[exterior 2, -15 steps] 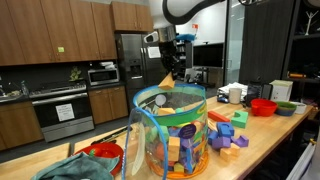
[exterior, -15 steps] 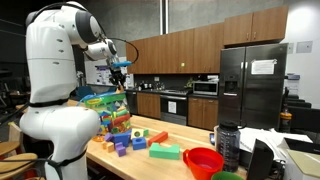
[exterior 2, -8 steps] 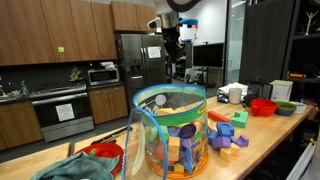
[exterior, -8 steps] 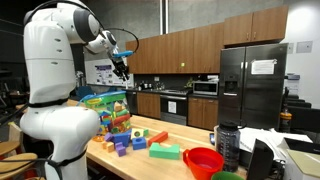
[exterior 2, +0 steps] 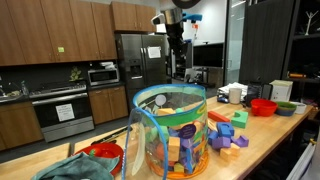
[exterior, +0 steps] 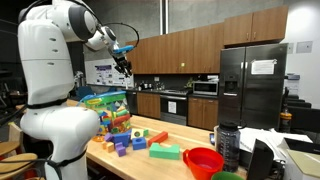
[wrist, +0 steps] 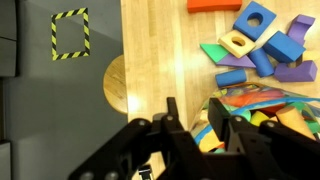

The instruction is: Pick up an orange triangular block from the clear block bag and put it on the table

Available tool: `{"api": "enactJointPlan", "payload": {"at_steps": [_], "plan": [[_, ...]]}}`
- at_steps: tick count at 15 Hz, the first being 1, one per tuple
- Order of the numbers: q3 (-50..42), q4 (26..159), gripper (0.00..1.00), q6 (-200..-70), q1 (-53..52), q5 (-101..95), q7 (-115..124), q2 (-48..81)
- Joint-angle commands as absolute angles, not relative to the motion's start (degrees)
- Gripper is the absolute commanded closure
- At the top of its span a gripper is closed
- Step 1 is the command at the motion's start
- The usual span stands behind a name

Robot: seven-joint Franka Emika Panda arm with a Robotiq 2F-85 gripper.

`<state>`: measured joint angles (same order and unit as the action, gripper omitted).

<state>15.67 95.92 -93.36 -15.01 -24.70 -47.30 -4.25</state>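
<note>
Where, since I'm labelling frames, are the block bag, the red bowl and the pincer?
block bag (exterior 2: 170, 135), exterior view, front wall.
red bowl (exterior: 203, 165), exterior view, outer wall.
pincer (wrist: 192, 108), wrist view, midway between fingertips.

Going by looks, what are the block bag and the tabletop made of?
The clear block bag looks like glossy transparent plastic with green trim: blocks show through its wall. The table looks like light wood, possibly laminate, smooth finish: grain lines show in the wrist view.

Glossy clear plastic bag (exterior 2: 170, 140), smooth wooden table (wrist: 160, 40)
</note>
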Motion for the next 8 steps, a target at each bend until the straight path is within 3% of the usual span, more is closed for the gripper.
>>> {"api": "enactJointPlan", "payload": {"at_steps": [1,2,3,5,8], "plan": [[15.60,95.62,0.54,-93.06,-15.19,-24.75,-47.16,-4.04],[15.60,95.68,0.49,-93.06,-15.19,-24.75,-47.07,-4.05],[15.64,96.66,0.19,-93.77,-15.33,-23.05,-46.28,-3.88],[16.05,97.76,0.17,-94.23,-15.92,-19.96,-45.43,-3.36],[17.01,99.03,0.03,-94.93,-17.06,-14.61,-44.16,-1.95]]}}
